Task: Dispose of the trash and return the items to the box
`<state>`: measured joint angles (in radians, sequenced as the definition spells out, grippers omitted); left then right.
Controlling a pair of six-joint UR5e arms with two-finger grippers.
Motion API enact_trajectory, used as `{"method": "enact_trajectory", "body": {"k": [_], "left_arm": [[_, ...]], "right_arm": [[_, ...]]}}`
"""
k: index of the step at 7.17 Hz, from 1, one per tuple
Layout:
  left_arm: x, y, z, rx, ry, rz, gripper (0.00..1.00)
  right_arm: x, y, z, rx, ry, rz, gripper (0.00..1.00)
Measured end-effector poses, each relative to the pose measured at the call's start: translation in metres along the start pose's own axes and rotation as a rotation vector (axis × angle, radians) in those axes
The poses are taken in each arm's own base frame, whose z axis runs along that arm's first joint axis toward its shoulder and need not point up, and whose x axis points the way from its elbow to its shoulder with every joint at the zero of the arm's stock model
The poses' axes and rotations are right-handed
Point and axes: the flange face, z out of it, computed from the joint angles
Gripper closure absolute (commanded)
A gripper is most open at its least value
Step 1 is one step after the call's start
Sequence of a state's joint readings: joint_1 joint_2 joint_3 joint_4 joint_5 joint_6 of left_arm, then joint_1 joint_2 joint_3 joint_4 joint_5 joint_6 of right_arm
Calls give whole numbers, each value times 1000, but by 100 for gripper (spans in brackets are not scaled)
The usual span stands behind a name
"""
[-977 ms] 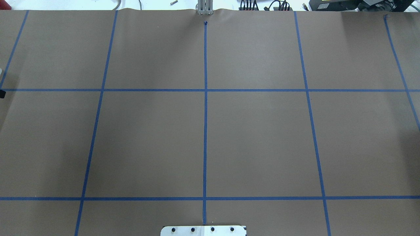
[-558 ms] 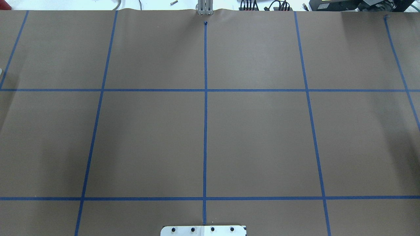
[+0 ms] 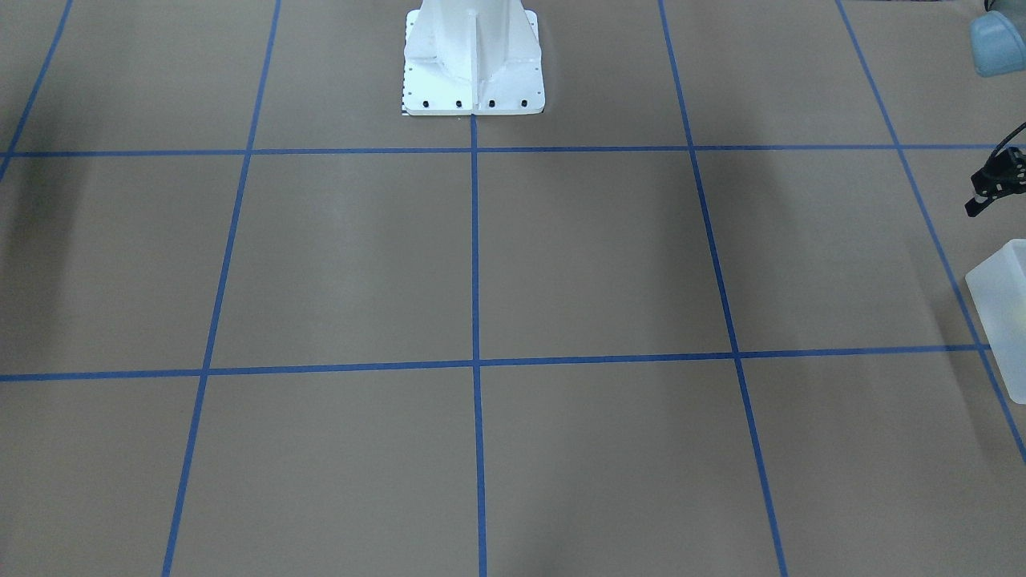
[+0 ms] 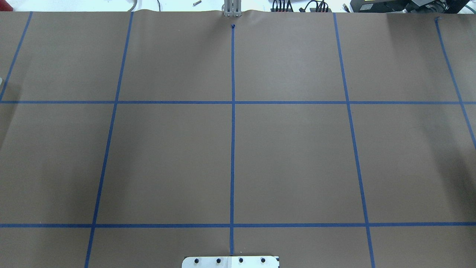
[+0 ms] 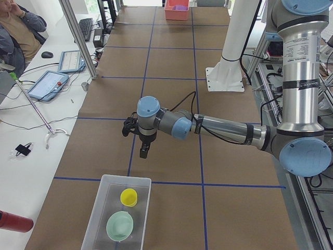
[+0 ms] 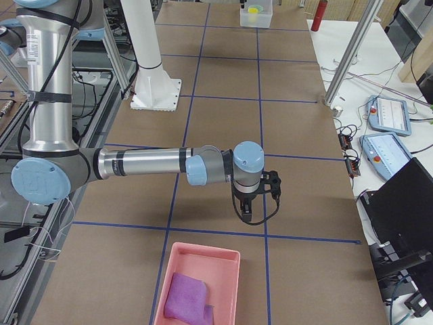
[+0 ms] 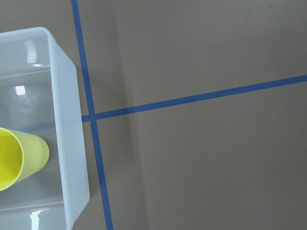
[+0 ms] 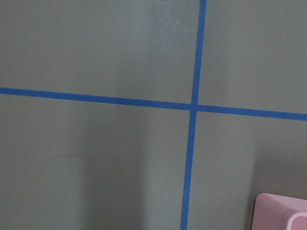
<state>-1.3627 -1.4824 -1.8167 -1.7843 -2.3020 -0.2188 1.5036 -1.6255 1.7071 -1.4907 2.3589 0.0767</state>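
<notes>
The frosted box [image 5: 99, 219] stands at the table's left end with a yellow cup [image 5: 128, 197] and a pale green bowl [image 5: 119, 226] inside. It also shows in the front view [image 3: 1006, 312] and in the left wrist view [image 7: 64, 143], with the cup [image 7: 19, 160] in it. My left gripper [image 5: 144, 151] hangs above the table just short of the box; part of it shows at the front view's right edge [image 3: 992, 183]. I cannot tell whether it is open. My right gripper [image 6: 247, 211] hangs near a pink tray [image 6: 223, 261] holding a purple cloth [image 6: 186, 298]; I cannot tell its state.
The white pedestal [image 3: 473, 64] stands at the table's middle rear. The brown table [image 4: 290, 156] carries blue tape lines. A seated operator [image 5: 15, 31], tablets [image 5: 49, 84] and a red bottle [image 5: 13, 221] are on the side bench.
A dark tip of my left gripper at the overhead view's left edge has moved out of view. Both grippers have moved level above the table.
</notes>
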Motion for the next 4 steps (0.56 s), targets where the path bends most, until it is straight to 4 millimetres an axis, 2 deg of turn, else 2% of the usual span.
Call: {"method": "enact_trajectory", "body": {"k": [1,2,4], "left_arm": [[-5,3,4,-7,-12,-13,1],[-19,6,8,-16,-27,-39,1],[-52,12,3,-4,-46,-103,1]], "right_arm": [[-1,-1,0,1,0,-2,0],[-2,-1,-1,1,-1,-3,0],[-2,0,0,-1,-8,-1,0]]}}
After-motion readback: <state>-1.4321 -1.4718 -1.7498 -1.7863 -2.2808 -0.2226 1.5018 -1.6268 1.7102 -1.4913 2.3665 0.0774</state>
